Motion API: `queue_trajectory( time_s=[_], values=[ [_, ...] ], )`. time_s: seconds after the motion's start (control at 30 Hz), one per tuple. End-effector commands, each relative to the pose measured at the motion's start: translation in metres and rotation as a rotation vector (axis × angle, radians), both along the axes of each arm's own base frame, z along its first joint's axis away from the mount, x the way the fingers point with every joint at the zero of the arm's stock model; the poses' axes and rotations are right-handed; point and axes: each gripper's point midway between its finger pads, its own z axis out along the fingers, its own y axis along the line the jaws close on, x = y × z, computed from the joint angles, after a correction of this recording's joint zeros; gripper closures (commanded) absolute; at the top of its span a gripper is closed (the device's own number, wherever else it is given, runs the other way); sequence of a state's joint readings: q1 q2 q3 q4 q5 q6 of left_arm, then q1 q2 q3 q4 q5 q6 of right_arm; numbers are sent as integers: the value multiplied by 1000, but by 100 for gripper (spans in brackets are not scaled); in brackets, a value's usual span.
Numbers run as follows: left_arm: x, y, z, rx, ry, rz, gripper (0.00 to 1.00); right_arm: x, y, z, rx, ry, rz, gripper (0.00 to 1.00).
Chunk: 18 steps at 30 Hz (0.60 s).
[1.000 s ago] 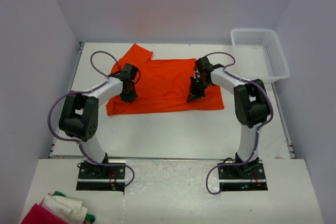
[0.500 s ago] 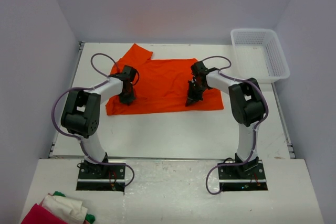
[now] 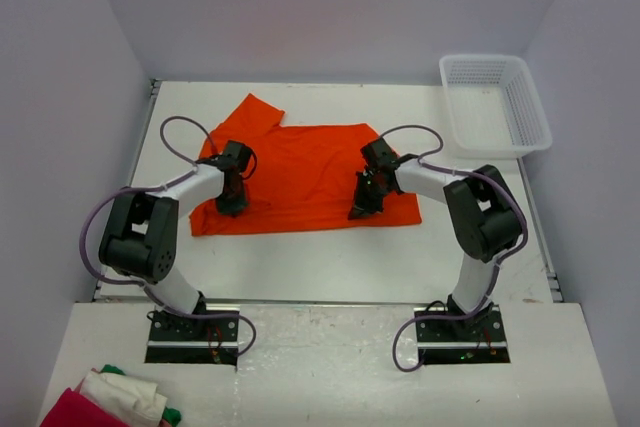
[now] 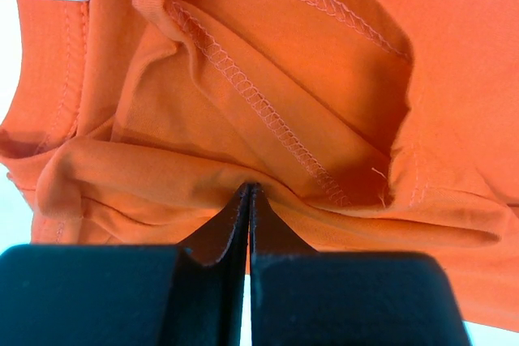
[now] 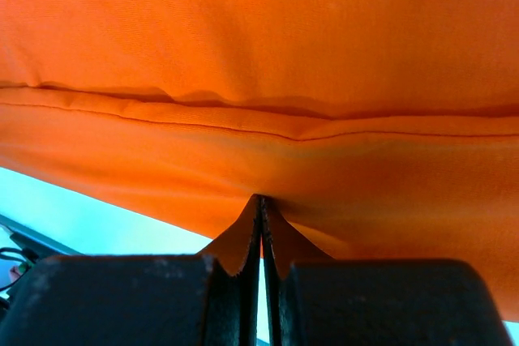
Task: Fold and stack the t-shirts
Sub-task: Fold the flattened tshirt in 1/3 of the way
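A white table (image 3: 330,262) is enclosed on three sides by plain pale grey walls (image 3: 330,7), with a white speckled board (image 3: 320,347) along its near edge, evenly lit.

t-shirt (image 3: 300,167) on table (image 3: 300,262) | basket (image 3: 530,112) far-right, seemingly overhanging | cloth pile (image 3: 115,399) near-left

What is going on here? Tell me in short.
Two robot arms are handling an orange t-shirt that lies spread on the table. The left fingers and right fingers are each shut on a pinch of its cloth near its near edge, one toward each side. One sleeve sticks out at the far left. A white basket stands at the far right corner, apart from the t-shirt.
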State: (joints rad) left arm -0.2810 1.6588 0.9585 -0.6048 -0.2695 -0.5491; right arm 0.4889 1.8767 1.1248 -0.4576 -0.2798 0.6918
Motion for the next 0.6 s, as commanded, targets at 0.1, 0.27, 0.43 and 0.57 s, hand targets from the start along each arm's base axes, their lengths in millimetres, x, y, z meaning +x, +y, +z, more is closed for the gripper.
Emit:
queue_trajectory(
  time_s=[0.1, 0.27, 0.43, 0.57],
  values=[
    [-29, 25, 22, 71, -3, 80, 100, -55, -34, -23, -172, 81, -15, 100],
    [-16, 19, 66, 24, -153, 73, 100, -49, -24, 16, -157, -77, 70, 100],
    [-2, 21, 103, 47, -283, 77, 100, -28, -1, 68, -109, -227, 183, 76],
    [1, 25, 106, 53, -278, 118, 100, 7, 48, 122, -4, -355, 346, 57]
  ],
)
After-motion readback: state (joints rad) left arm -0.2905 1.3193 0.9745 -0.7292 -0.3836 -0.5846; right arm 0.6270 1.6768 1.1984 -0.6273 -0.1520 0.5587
